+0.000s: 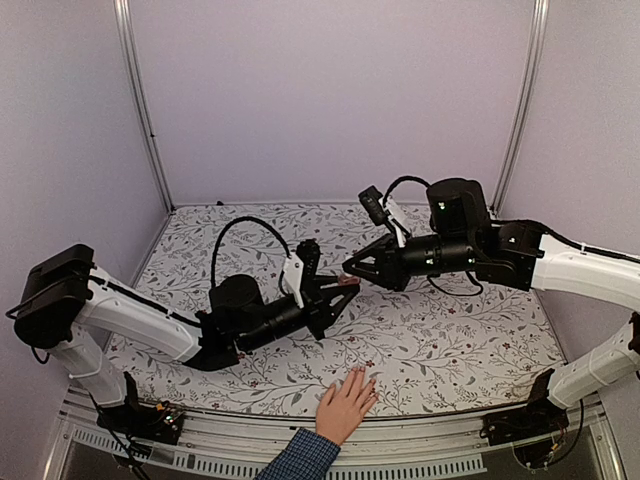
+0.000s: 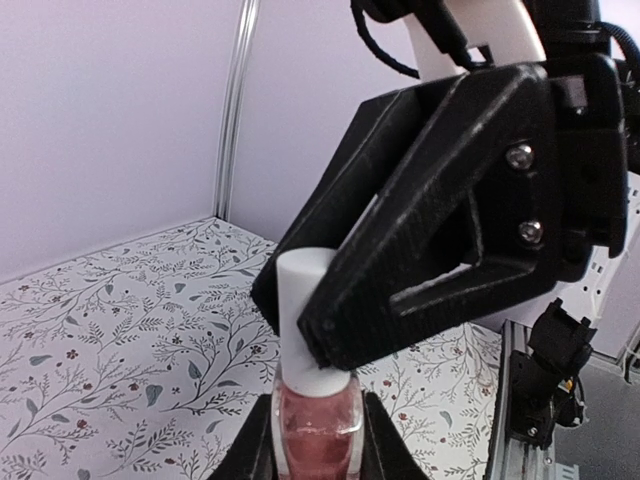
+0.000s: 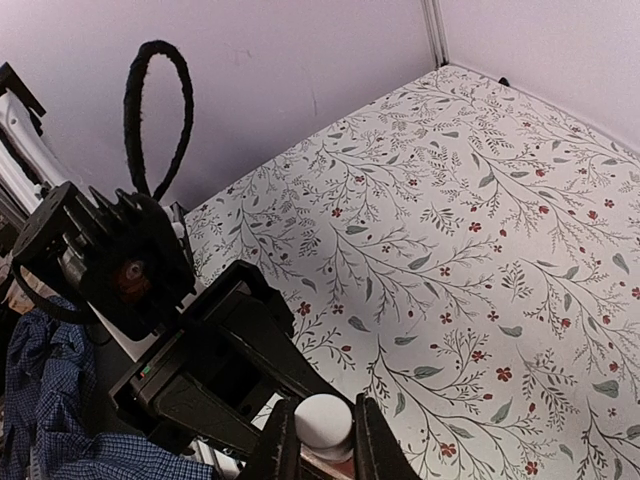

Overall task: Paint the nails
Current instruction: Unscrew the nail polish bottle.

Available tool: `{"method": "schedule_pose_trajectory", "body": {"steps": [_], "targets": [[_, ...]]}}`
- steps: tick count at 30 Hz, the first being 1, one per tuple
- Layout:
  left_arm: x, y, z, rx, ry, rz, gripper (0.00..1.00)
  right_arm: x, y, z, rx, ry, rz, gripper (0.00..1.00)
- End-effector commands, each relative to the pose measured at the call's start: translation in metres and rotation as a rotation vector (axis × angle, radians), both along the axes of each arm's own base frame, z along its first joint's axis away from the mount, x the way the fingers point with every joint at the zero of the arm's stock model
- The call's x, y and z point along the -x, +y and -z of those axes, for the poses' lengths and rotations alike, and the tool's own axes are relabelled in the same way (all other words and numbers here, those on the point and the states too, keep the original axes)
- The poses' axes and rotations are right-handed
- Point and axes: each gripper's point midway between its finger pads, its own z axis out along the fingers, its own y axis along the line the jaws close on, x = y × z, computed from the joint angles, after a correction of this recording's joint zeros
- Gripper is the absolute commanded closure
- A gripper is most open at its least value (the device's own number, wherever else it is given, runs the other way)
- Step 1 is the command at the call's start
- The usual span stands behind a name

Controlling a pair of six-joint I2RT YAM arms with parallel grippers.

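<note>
A light-skinned hand (image 1: 346,404) with a blue checked cuff lies flat at the table's near edge; its nails (image 1: 372,381) are too small to make out. My left gripper (image 1: 343,293) is shut on a small pink polish bottle (image 2: 318,436), held above the table. My right gripper (image 1: 350,270) is shut on the bottle's white cap (image 2: 305,312), which also shows in the right wrist view (image 3: 325,420). The two grippers meet tip to tip above the table's middle, well behind the hand.
The floral tablecloth (image 1: 450,340) covers the table. Lilac walls with metal corner rails (image 1: 140,100) close in the back and sides. A metal rail (image 1: 420,450) runs along the near edge by the arm bases. A black cable (image 1: 245,225) loops over the left arm.
</note>
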Motion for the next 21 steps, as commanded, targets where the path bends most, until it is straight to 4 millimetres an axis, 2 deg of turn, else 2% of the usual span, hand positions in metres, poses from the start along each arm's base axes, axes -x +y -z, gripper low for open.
{"method": "schedule_pose_trajectory", "body": {"steps": [1,4,13,21], "targets": [[-0.0059,-0.0017,-0.0091,0.022,-0.014,-0.008,1.00,0.0018,0.0076,-0.0064,-0.021,0.004,-0.010,0.92],[-0.0068,-0.0003,-0.0092,0.033,-0.006,-0.008,1.00,0.0005,0.0066,-0.0055,-0.020,0.001,0.000,1.00],[-0.0099,0.0010,-0.0118,0.054,0.005,-0.013,0.79,-0.0016,0.0035,-0.0093,-0.036,-0.001,0.028,1.00],[-0.0103,-0.0023,-0.0122,0.047,0.004,-0.005,0.70,-0.0022,0.0042,-0.0082,-0.034,0.002,0.030,1.00]]}}
